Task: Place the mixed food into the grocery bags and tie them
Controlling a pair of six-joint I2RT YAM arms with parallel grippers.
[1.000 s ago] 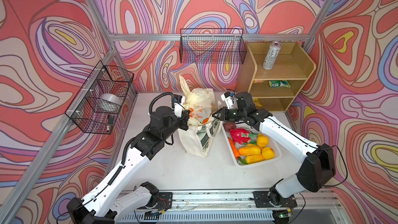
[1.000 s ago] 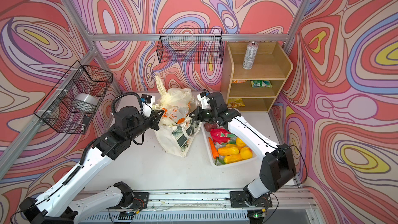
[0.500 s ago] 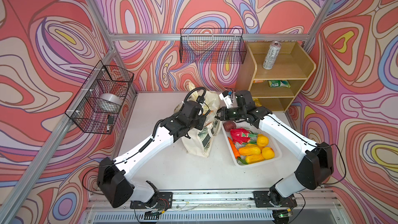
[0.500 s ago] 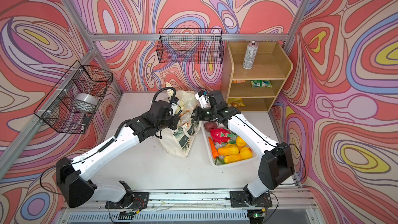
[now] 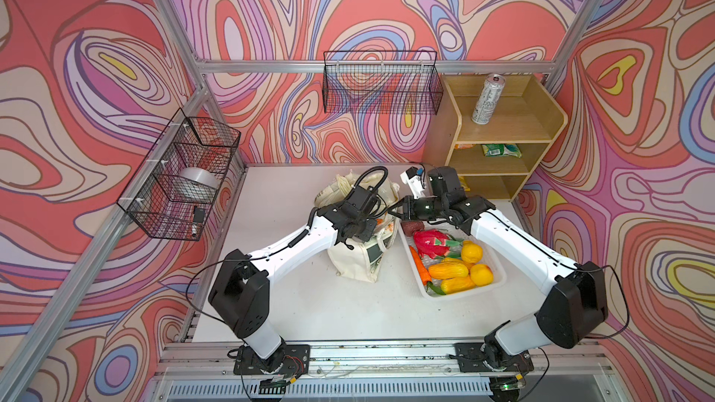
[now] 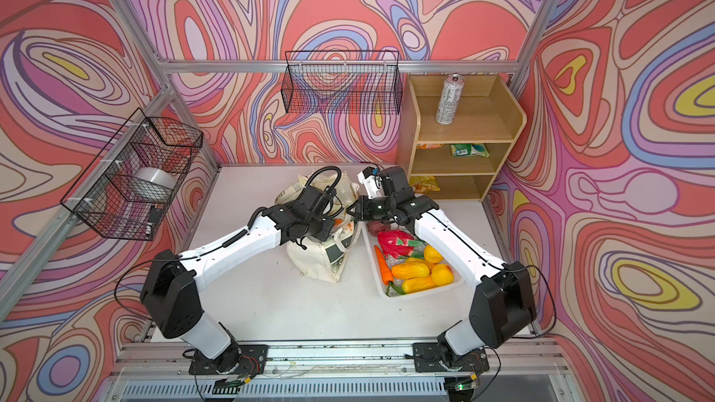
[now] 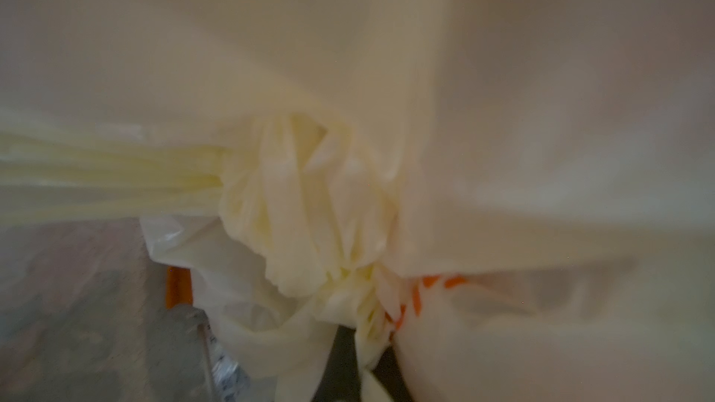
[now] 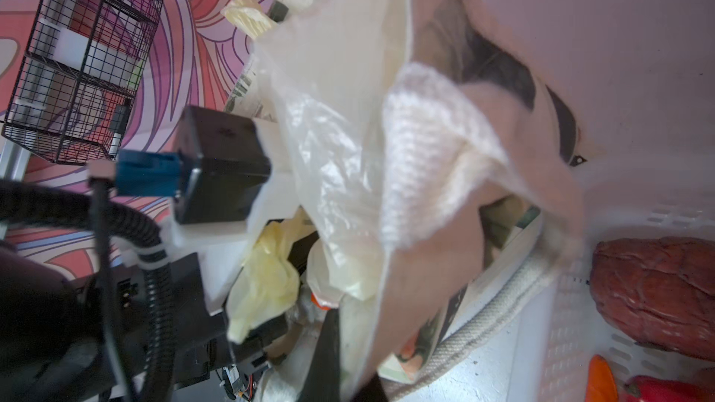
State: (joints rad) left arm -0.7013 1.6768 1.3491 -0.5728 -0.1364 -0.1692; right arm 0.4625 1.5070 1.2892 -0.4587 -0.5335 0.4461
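Note:
The pale-yellow plastic bag [image 5: 340,189] [image 6: 298,191] sits inside the cream canvas tote [image 5: 356,264] [image 6: 321,261]. My left gripper [image 7: 365,365] is shut on a twisted strip of the plastic bag [image 7: 309,206], just below a bunched knot. Reaching in from the right, my right gripper [image 5: 392,208] [image 8: 350,377] is shut on the rim of the canvas tote. The two grippers nearly meet above the tote. Toy fruit [image 5: 449,270] fills the white basket [image 5: 499,276]. A silver can [image 5: 485,100] stands on the shelf top.
The wooden shelf unit [image 5: 541,125] at the back right holds a green packet [image 5: 501,150] and an orange packet [image 6: 423,183]. Wire baskets hang on the back wall [image 5: 381,83] and the left wall [image 5: 182,175]. A brown toy [image 8: 657,295] lies in the white basket's far left corner.
My left arm has moved down over the bags, taking its strip of plastic along and flattening the bag. The right gripper has stayed almost still.

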